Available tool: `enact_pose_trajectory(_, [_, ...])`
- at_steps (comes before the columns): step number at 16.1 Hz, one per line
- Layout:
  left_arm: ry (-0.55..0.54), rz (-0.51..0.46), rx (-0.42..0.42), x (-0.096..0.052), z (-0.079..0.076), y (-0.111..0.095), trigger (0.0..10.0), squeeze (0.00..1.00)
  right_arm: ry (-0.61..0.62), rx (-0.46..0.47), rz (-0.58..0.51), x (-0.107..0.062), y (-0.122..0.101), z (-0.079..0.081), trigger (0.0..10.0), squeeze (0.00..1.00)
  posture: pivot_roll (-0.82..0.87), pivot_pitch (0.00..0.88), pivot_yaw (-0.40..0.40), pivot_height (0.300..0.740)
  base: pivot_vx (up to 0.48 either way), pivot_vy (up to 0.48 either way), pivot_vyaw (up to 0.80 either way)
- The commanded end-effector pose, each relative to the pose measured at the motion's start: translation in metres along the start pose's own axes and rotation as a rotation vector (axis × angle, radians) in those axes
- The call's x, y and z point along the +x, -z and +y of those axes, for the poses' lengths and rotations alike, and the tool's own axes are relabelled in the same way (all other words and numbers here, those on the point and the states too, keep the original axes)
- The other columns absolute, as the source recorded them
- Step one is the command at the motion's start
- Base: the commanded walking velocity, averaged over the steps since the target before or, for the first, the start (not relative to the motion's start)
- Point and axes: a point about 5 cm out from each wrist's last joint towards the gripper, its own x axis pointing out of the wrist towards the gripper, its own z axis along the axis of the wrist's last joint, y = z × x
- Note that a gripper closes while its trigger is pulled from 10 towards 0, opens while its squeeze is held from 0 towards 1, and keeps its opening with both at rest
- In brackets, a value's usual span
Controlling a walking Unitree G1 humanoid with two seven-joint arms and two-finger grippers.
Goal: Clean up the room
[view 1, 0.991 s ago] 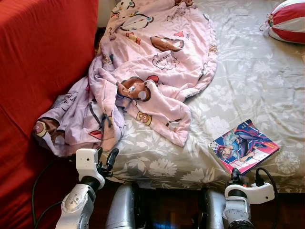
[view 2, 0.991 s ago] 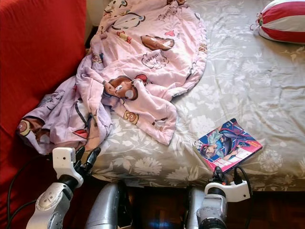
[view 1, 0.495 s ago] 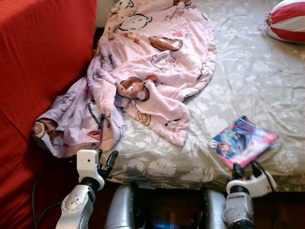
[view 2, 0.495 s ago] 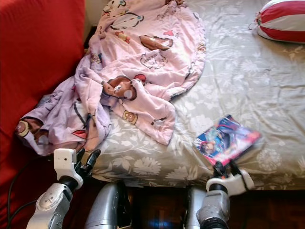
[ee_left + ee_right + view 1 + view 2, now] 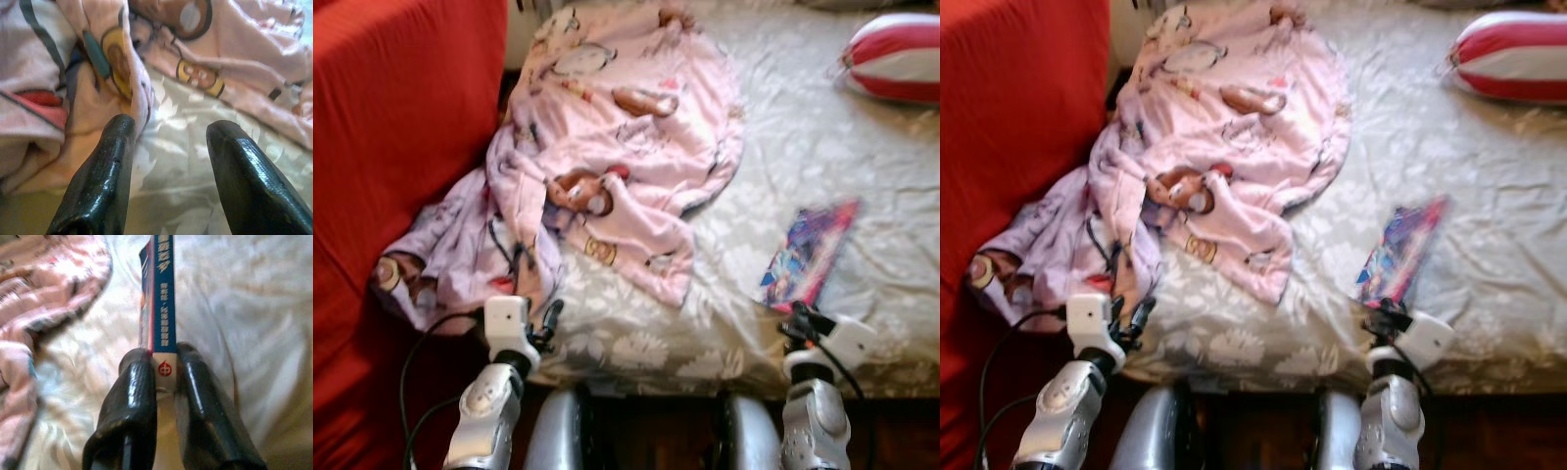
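Two silver arms reach up from the near side, and both head views are blurred, so fine details are hard to read. The right gripper (image 5: pixel 164 367) is clamped on the spine end of a thin colourful comic book (image 5: pixel 808 255), one black finger on each side of it. The book is held tilted in the air near the front edge of the bed with the grey flower-patterned sheet (image 5: pixel 862 176), toward its right part. Its cover picture is seen only at a steep angle and the drawing cannot be made out. In the right wrist view the spine is blue with white characters, too blurred to read, and a small red mark sits between the fingers.

The left gripper (image 5: pixel 168 147) is at the front edge of the bed, toward the left, with its fingers spread apart and nothing between them. Just beyond its fingertips lies the crumpled pink blanket with cartoon prints (image 5: pixel 617 147). Whether one finger touches the cloth, I cannot tell.

This blanket spreads from the front left corner toward the far edge, and one part hangs over the left edge against a large red fabric surface (image 5: pixel 401 108), which is cut off by the picture. Some dark cable near the left arm runs down into shadow.

At the far right corner lies a red-and-white striped cushion (image 5: pixel 896 57), partly cut off.
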Motion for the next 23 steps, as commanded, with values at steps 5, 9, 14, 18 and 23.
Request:
enact_pose_trajectory(5, [-0.063, 0.034, -0.007, -0.008, 0.008, 0.016, 10.0, 0.0, -0.139, -0.196, 0.029, -0.003, -0.006, 0.019, 10.0, 0.0, 0.02, 0.078, 0.024, 0.587, 0.0, 0.0, 0.0])
enact_pose_trajectory(9, [-0.074, 0.044, -0.014, -0.002, 0.01, 0.018, 10.0, 0.0, -0.083, -0.217, 0.062, -0.003, -0.004, 0.017, 10.0, 0.0, 0.01, 0.069, 0.023, 0.606, 0.0, 0.0, 0.0])
enact_pose_trajectory(14, [-0.07, 0.086, 0.008, -0.001, 0.016, 0.027, 10.0, 0.0, -0.079, -0.198, 0.077, -0.001, -0.003, 0.018, 10.0, 0.0, 0.01, 0.055, 0.034, 0.661, 0.0, 0.0, 0.0])
enact_pose_trajectory(18, [-0.11, 0.214, -0.009, -0.009, 0.029, 0.05, 10.0, 0.0, -0.085, -0.194, 0.102, -0.003, 0.004, 0.018, 10.0, 0.0, 0.02, 0.0, 0.028, 0.706, 0.0, 0.0, 0.0])
enact_pose_trajectory(23, [-0.092, 0.433, 0.099, -0.027, 0.038, 0.081, 10.0, 0.0, -0.08, -0.182, 0.074, 0.007, -0.004, 0.02, 10.0, 0.0, 0.02, 0.0, 0.044, 0.74, 0.0, 0.0, 0.0])
